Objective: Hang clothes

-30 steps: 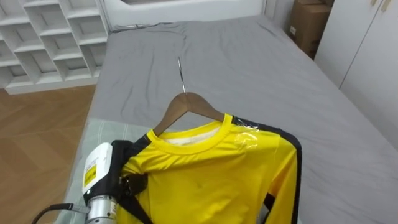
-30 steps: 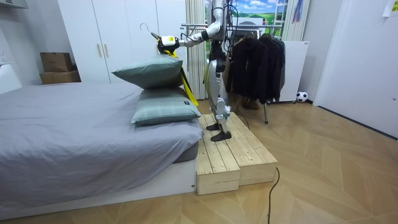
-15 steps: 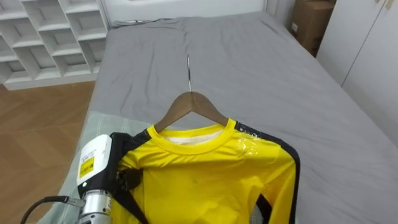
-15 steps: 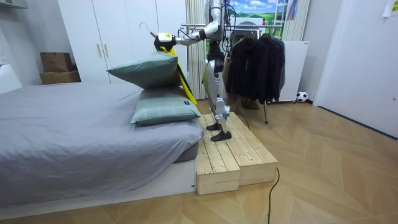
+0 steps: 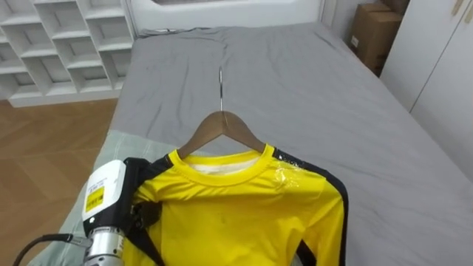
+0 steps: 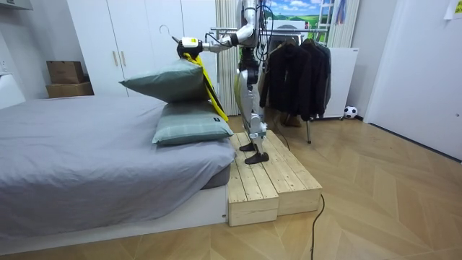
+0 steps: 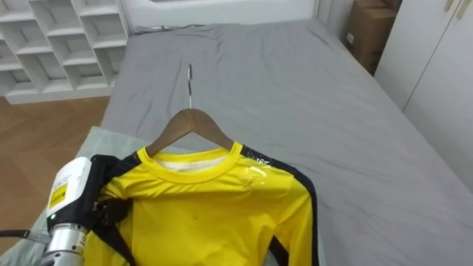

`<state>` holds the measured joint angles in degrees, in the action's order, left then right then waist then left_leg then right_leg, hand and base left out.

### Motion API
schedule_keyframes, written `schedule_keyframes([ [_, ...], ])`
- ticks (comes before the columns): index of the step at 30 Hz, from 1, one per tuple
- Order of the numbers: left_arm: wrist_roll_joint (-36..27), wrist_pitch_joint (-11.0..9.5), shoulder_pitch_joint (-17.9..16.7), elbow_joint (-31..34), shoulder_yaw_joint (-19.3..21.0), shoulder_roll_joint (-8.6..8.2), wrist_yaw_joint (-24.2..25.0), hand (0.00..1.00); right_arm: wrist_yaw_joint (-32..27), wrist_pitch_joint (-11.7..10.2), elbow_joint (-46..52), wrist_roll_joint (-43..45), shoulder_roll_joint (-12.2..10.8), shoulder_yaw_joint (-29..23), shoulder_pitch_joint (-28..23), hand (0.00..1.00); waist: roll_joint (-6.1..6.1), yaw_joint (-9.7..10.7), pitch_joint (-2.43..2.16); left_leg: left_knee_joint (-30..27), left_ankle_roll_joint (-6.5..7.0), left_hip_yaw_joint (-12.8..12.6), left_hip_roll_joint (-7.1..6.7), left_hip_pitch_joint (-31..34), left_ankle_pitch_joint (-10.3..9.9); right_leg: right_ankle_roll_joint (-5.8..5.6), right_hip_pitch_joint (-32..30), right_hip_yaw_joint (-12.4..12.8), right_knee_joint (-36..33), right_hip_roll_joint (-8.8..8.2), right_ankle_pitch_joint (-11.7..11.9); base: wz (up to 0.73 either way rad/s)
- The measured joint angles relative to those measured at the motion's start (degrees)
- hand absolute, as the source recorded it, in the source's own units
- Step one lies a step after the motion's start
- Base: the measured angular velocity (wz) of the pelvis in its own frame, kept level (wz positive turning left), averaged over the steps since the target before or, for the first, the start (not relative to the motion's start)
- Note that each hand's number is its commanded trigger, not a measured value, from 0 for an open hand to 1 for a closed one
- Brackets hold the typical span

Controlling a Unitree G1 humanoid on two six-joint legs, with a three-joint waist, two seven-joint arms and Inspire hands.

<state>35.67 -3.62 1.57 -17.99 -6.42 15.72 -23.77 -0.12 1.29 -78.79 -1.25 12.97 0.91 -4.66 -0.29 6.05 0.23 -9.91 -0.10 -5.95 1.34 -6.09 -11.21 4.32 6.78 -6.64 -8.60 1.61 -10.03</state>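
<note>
Yellow long-sleeved shirt (image 5: 236,214) with black trim along the shoulders hangs on a wooden hanger (image 5: 222,127), whose thin metal hook (image 5: 219,85) points up and away over the grey bed (image 5: 310,81). The left hand (image 5: 142,216) is at the shirt's left shoulder, partly under the cloth, so I cannot tell whether it is closed on the shirt or the hanger. A yellow label (image 5: 94,198) sits on the white casing of the wrist, its print too small to read. A glossy clear patch (image 5: 284,177) lies on the shirt just beside the collar, and no writing can be made out there. Beyond the bed are white cube shelving (image 5: 59,44) on the left and a cardboard box (image 5: 373,33) on the right.

From the room view, the robot stands upright on a wooden platform (image 6: 271,180) at the foot of the bed. Its arm reaches toward the room view's left and holds the shirt close beside two stacked pillows (image 6: 173,83). Behind the robot is a clothes rack (image 6: 299,72) of dark garments, with a small football (image 6: 350,113) on the floor near it.
</note>
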Motion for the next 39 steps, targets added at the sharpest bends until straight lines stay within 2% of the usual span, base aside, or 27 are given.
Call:
schedule_keyframes([
  [2, 0.25, -0.01, -2.04, 2.09, -0.08, 0.02, 0.00, 1.00, -1.43, 0.12, 0.76, 3.12, 0.31, -0.07, -0.04, 0.00, -0.14, 0.20, -0.03, 0.47, 0.00, 0.18, -0.01, -0.64, 0.00, 0.00, 0.79, -0.89, -0.01, 0.00, 0.00, 0.05],
  [4, 0.36, -0.01, -2.37, 2.68, -0.23, 0.03, 0.00, 1.00, -2.59, 0.11, 0.97, 7.01, 0.57, -0.12, 0.83, 0.00, -0.40, 0.39, 0.06, 0.50, 0.01, 0.70, -0.09, -0.66, 0.01, 0.00, 0.95, -1.22, -0.01, -0.05, 0.00, 0.12],
  [7, 0.22, 0.38, -2.81, 2.70, -0.16, 0.28, 0.01, 1.00, -4.76, 0.03, 1.03, 13.30, 0.88, -2.22, 2.68, 0.00, -1.08, -0.16, 0.00, 1.02, 0.02, 0.30, 0.02, -2.20, 0.01, 0.00, 1.76, -0.08, -0.02, 0.15, 0.00, -0.03],
  [12, 0.09, 1.53, -2.90, 3.05, -0.18, 0.49, 0.01, 1.00, -8.92, 0.13, 2.59, 15.59, 2.40, -2.81, 4.81, 0.00, -1.43, -0.06, -0.01, 1.19, 0.01, 0.06, -0.04, -2.78, 0.01, -0.02, 2.26, -0.47, 0.03, 0.08, 0.01, -0.01],
  [16, 0.16, 1.78, -2.90, 3.38, -0.13, 0.80, 0.01, 1.00, -10.47, 0.18, 4.13, 20.57, 2.89, -7.34, 5.94, 0.00, -1.92, 0.02, -0.01, 1.20, 0.01, 0.10, -0.03, -2.46, 0.01, -0.02, 2.08, -0.75, 0.03, 0.10, 0.01, 0.00],
  [20, 0.19, 1.78, -2.91, 3.45, 0.01, 1.13, 0.21, 1.00, -12.41, 0.05, 8.07, 23.19, 3.22, -9.14, 5.87, 0.00, -2.77, -0.21, -0.21, 1.18, 0.01, -0.06, 0.07, -2.43, 0.01, -0.02, 2.03, -0.76, 0.00, 0.16, 0.01, 0.00],
  [24, 0.43, 2.05, -3.22, 5.20, 0.11, 1.91, 0.97, 1.00, -12.80, 0.01, 16.56, 27.12, 3.92, -9.10, 5.75, 0.00, -2.90, -0.40, -0.25, 1.23, 0.01, -0.38, 0.03, -1.57, 0.01, -0.04, 1.01, -0.69, -0.12, 0.10, 0.02, -0.05],
  [27, 0.43, 2.36, -3.67, 6.35, 0.12, 2.05, 2.03, 1.00, -12.95, 0.02, 22.85, 33.65, 4.37, -9.12, 5.56, 0.00, -2.97, -0.94, -0.30, 1.42, 0.02, -0.32, 0.15, -2.22, 0.01, -0.08, 1.13, -0.16, -0.48, 0.28, 0.05, -0.05],
  [30, 0.74, 2.83, -4.17, 7.16, 0.12, 2.05, 3.44, 1.00, -12.85, -0.68, 28.99, 39.54, 4.24, -9.21, 5.50, 0.00, -2.84, -1.26, -0.31, 1.83, 0.04, 0.97, 1.51, -3.65, 0.06, -0.10, 0.17, -0.31, -4.06, 0.98, 0.02, -0.08],
  [31, 0.95, 3.51, -4.38, 8.00, 0.12, 2.14, 4.26, 1.00, -12.88, -1.37, 31.13, 40.00, 4.18, -9.28, 5.01, 0.00, -2.30, -1.22, -0.01, 2.19, -0.07, 3.98, 3.00, -4.43, 0.18, -1.05, -2.85, -0.50, -8.43, 2.01, -1.47, -0.31],
  [32, 0.88, 3.62, -4.82, 8.91, 0.82, 2.91, 4.31, 1.00, -12.90, -2.36, 34.04, 40.16, 3.80, -9.34, 4.48, 0.00, -2.39, -1.99, -0.09, 2.10, -0.22, 5.87, 3.64, -4.21, 0.11, -0.67, -5.86, 2.07, -3.84, 2.82, -0.77, -0.48],
  [33, 0.94, 3.63, -5.14, 9.34, 1.85, 3.10, 4.31, 1.00, -12.90, -2.71, 36.15, 40.37, 3.66, -9.31, 4.50, 0.00, -3.19, -2.08, -0.46, 1.84, -1.01, 5.93, 3.62, -3.79, -0.44, -0.39, -7.91, 2.47, -1.07, 2.26, 2.32, -0.34],
  [34, 1.10, 4.23, -5.32, 9.11, 3.08, 2.71, 4.43, 1.00, -13.48, -2.93, 39.79, 40.87, 3.77, -9.33, 4.17, 0.00, -2.10, -0.96, -0.27, 1.18, -1.96, 6.78, 4.59, -3.49, -2.09, 0.35, -9.05, 0.43, -2.29, 2.29, 6.52, 0.00],
  [35, 1.19, 4.53, -5.40, 9.14, 3.26, 2.78, 4.57, 1.00, -14.09, -2.58, 41.58, 41.24, 3.92, -9.40, 3.29, 0.00, -2.18, -0.01, -0.26, 1.37, -2.54, 5.23, 4.93, -3.59, -1.77, 0.47, -8.10, -0.35, -2.16, 2.33, 6.59, 0.24],
  [37, 1.17, 4.54, -5.57, 9.18, 3.26, 2.77, 4.76, 1.00, -14.17, -1.97, 42.77, 42.95, 4.22, -9.68, 2.90, 0.00, -2.22, 0.11, -0.23, 1.67, -2.72, 3.00, 5.04, -4.23, -1.60, 0.46, -7.11, 0.36, -1.81, 2.56, 6.57, 0.14],
  [39, 1.20, 4.56, -5.57, 9.39, 3.25, 2.74, 4.79, 1.00, -14.09, -1.83, 44.09, 44.90, 4.17, -9.66, 2.68, 0.00, -2.24, 0.11, -0.21, 2.22, -2.73, 2.83, 4.95, -4.68, -1.54, 0.39, -7.09, -0.01, -1.81, 2.83, 6.52, 0.07],
])
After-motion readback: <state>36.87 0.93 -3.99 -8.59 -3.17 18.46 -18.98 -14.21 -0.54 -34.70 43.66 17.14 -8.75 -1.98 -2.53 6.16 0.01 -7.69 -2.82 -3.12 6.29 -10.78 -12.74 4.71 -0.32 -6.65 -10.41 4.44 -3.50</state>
